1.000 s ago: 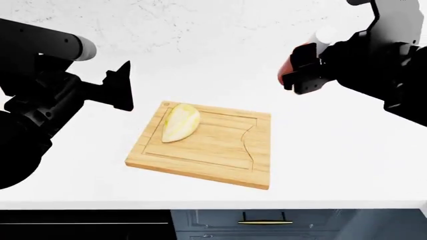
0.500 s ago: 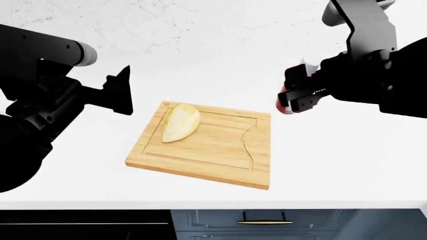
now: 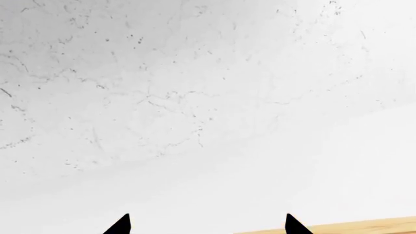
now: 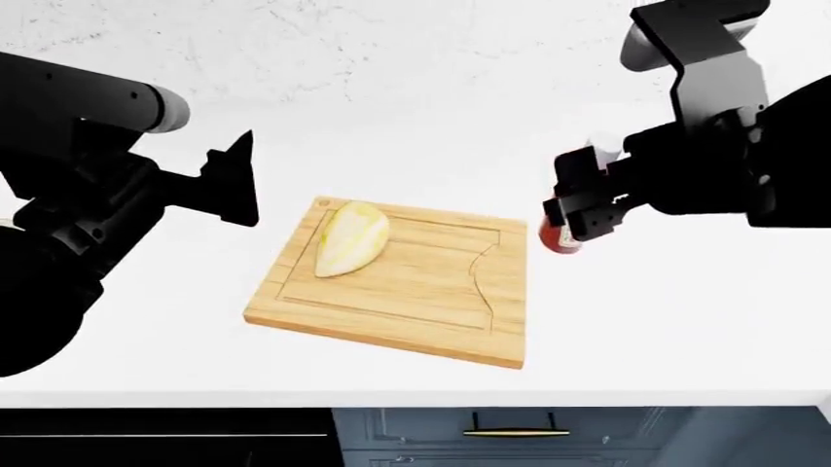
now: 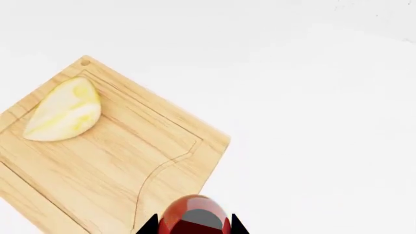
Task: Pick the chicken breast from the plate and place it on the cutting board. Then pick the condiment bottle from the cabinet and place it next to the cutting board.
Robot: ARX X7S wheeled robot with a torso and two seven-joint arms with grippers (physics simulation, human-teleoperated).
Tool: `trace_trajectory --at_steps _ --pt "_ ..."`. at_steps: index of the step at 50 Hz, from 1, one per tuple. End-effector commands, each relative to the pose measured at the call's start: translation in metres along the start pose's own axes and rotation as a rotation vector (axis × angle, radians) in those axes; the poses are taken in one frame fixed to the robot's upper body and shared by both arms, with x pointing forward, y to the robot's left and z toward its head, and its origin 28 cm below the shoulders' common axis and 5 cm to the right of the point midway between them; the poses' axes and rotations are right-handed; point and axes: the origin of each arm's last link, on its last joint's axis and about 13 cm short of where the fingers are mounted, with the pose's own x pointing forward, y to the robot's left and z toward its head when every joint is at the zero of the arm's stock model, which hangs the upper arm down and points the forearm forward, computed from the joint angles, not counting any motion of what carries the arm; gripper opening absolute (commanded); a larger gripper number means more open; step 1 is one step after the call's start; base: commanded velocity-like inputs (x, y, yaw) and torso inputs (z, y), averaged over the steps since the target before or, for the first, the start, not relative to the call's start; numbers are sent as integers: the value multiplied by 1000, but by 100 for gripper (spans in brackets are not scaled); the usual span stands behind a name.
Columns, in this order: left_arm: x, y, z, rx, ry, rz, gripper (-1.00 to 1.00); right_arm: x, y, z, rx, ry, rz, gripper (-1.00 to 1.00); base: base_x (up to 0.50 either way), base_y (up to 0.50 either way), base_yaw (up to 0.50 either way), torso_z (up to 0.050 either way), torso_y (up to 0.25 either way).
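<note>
— Where is the chicken breast point(image 4: 348, 238) lying?
— On the cutting board point(image 4: 403, 284), at its far left corner, on the white bench point(image 4: 675, 321).
— And the condiment bottle point(image 4: 566, 232)?
— The right gripper point(image 4: 579, 206) is pinching it just beside the board's right edge; possibly touching the bench.
— The left gripper point(image 4: 237, 177)?
— Hovering spread, holding nothing.
</note>
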Motion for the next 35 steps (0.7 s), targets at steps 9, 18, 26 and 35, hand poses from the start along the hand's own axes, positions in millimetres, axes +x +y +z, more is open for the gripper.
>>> trace_trajectory --at_steps 9,18,26,35 --pt "1 -1 -3 -6 4 0 100 1 -1 -1 -59 61 -15 -100 0 0 0 0 1" --pt "0 0 -2 -4 3 0 100 12 2 -1 -99 52 -33 -100 0 0 0 0 0" --pt "-1 0 -1 -3 1 -1 100 20 4 -4 -117 32 -33 -100 0 0 0 0 0" --pt "-1 -1 -1 -1 3 -1 100 25 3 -10 -102 37 -28 -100 0 0 0 0 0"
